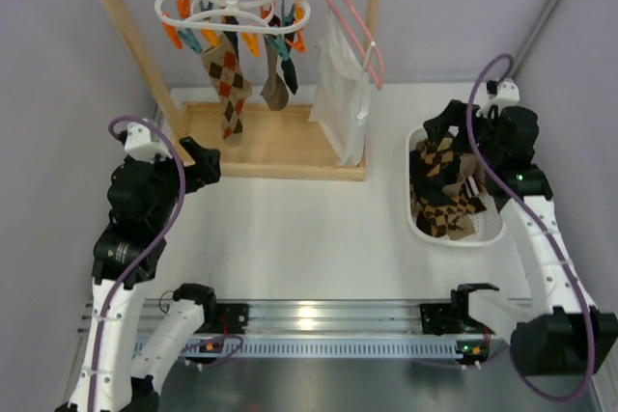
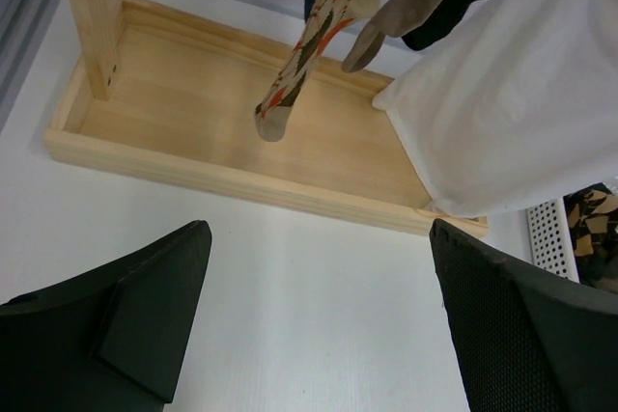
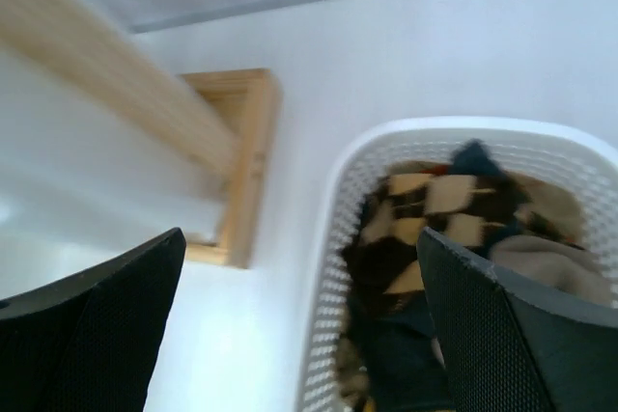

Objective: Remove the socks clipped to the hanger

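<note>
White plastic forms the ring hanger (image 1: 232,7), hooked on the top bar of a wooden rack (image 1: 280,150) at the far side of the counter (image 1: 309,248). Four socks hang from it by clips, bunched close together: one brown-and-tan argyle sock (image 1: 229,84), the longest, one grey-brown sock (image 1: 274,94) and two dark socks (image 1: 288,72). The argyle toe hangs down over the rack's base. Orange and teal clothespins (image 1: 183,38) dangle round the ring, too crowded for me to count. On the same bar, just to the right, hangs one pink hanger (image 1: 353,21) carrying one white garment (image 1: 344,94).

One white basket (image 1: 417,224) sits on the counter close to its right-hand edge. It holds a heap of socks (image 1: 446,195), mostly argyle with some dark and grey-brown pieces; I cannot count them.

The left jaws stand wide apart and empty, well above the counter just in front of the rack's base, near its left post. The right jaws are likewise apart and empty, above the far end of the basket. Bare counter lies open between the rack's base, the basket and the metal rail (image 1: 319,315) along the near edge.
</note>
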Motion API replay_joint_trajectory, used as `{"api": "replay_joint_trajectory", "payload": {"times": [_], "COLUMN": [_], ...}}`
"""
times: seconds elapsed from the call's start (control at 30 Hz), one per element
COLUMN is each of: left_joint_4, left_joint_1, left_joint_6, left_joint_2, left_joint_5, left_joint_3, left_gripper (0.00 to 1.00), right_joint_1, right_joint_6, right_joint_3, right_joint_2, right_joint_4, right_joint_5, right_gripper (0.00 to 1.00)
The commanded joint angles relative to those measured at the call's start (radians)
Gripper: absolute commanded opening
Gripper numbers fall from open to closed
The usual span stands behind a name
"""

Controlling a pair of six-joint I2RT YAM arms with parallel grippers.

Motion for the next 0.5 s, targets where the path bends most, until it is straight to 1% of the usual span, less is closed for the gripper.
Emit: {"api": "replay_joint_trajectory", "payload": {"times": [0.0,0.03,0.07,0.1,0.17,0.23,0.27,0.3,0.37,0.47], "left_joint_4": [0.16,0.192,0.264,0.302,0.382,0.473,0.508,0.578,0.629,0.715], "left_joint_1": [-0.003,-0.003,-0.003,-0.003,-0.003,-0.002,-0.002,-0.002,0.007,0.026], "left_joint_6": [-0.006,0.0,0.006,0.016,0.068,0.117,0.139,0.157,0.193,0.253], "left_joint_2": [0.038,0.064,0.08,0.101,0.17,0.219,0.273,0.298,0.38,0.448], "left_joint_5": [0.086,0.094,0.1,0.105,0.167,0.145,0.12,0.106,0.077,0.157], "left_joint_3": [-0.004,-0.015,-0.033,-0.041,-0.05,-0.042,-0.044,-0.044,-0.036,-0.019], "left_gripper": [0.99,0.99,0.99,0.99,0.99,0.99,0.99,0.99,0.99,0.99], "right_joint_1": [-0.009,-0.009,-0.008,-0.009,-0.006,-0.006,-0.006,-0.006,-0.006,0.004], "right_joint_6": [0.155,0.192,0.217,0.228,0.226,0.206,0.197,0.185,0.179,0.096], "right_joint_3": [-0.193,-0.234,-0.28,-0.293,-0.328,-0.339,-0.336,-0.333,-0.332,-0.324], "right_joint_2": [-0.182,-0.238,-0.259,-0.279,-0.343,-0.403,-0.421,-0.437,-0.489,-0.565], "right_joint_4": [0.315,0.39,0.453,0.463,0.482,0.469,0.454,0.431,0.416,0.338], "right_joint_5": [-0.371,-0.492,-0.539,-0.572,-0.631,-0.677,-0.694,-0.714,-0.777,-0.803], "right_gripper": [0.99,0.99,0.99,0.99,0.99,0.99,1.0,0.99,0.99,0.99]}}
